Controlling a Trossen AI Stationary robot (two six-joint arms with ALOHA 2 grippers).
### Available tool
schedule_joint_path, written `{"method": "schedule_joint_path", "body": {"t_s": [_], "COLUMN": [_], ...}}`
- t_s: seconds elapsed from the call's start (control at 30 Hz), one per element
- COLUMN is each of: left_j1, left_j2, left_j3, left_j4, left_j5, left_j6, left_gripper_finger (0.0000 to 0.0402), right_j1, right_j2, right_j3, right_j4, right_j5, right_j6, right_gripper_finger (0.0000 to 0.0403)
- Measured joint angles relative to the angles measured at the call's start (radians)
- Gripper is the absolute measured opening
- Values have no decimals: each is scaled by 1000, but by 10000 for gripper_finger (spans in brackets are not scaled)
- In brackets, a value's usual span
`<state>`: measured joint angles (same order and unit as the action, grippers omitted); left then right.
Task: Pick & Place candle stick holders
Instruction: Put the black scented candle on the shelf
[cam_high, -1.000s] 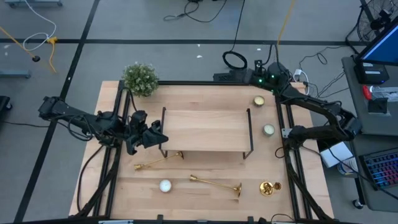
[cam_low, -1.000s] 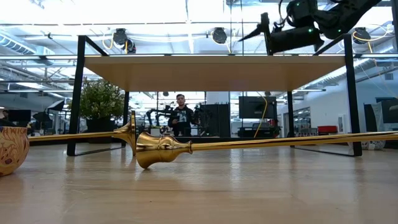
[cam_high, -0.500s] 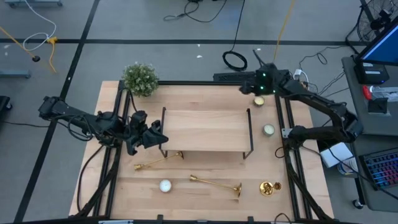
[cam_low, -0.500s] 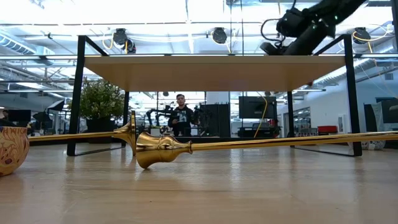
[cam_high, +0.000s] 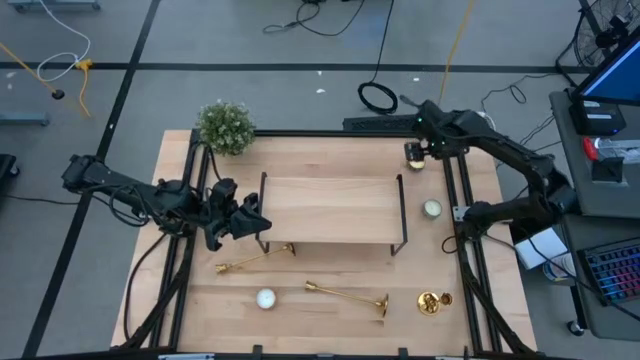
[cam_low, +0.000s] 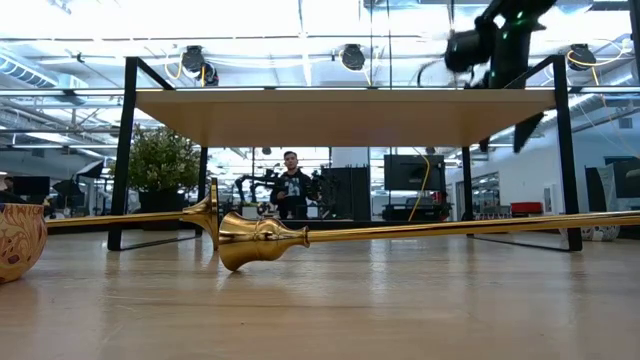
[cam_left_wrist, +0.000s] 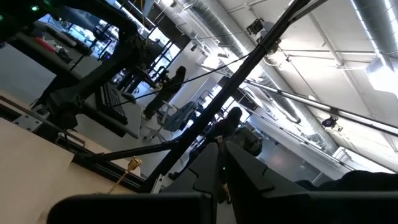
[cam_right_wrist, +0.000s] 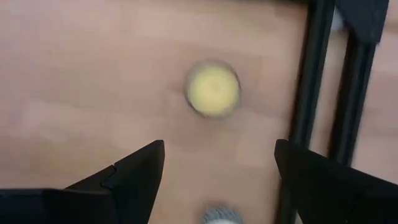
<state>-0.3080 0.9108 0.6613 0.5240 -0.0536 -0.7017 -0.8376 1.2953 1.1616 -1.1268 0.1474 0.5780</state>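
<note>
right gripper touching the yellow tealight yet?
Apart. The right wrist view shows the right gripper open, with bare wood between its fingertips and the yellow tealight.

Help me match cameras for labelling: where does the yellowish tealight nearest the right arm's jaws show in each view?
High view: yellowish tealight, upper right, beside the black frame rail.
Low view: not in it.
Left wrist view: not in it.
Right wrist view: upper middle.
Shared landmark: that black rail beside it.
</note>
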Motion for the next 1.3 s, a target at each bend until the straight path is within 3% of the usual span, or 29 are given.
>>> {"method": "schedule_joint_path", "body": {"t_s": [0.43,0.9,1.3], "left_j1": [0,0,-15], "left_j2": [0,0,0], "left_j3": [0,0,0], "left_j4": [0,-11,-32], "left_j5": [0,0,0], "left_j6": [-1,-7,-7], "left_gripper_finger": [31,31,31], "right_j1": [3,8,-21], "right_j2": [73,210,230], "right_j3": [-6,-7,-67], "right_j4": [98,104,152], "right_j5": [32,40,60], "right_j6": [7,-30,-14], "right_gripper_finger": [307,357,358]}}
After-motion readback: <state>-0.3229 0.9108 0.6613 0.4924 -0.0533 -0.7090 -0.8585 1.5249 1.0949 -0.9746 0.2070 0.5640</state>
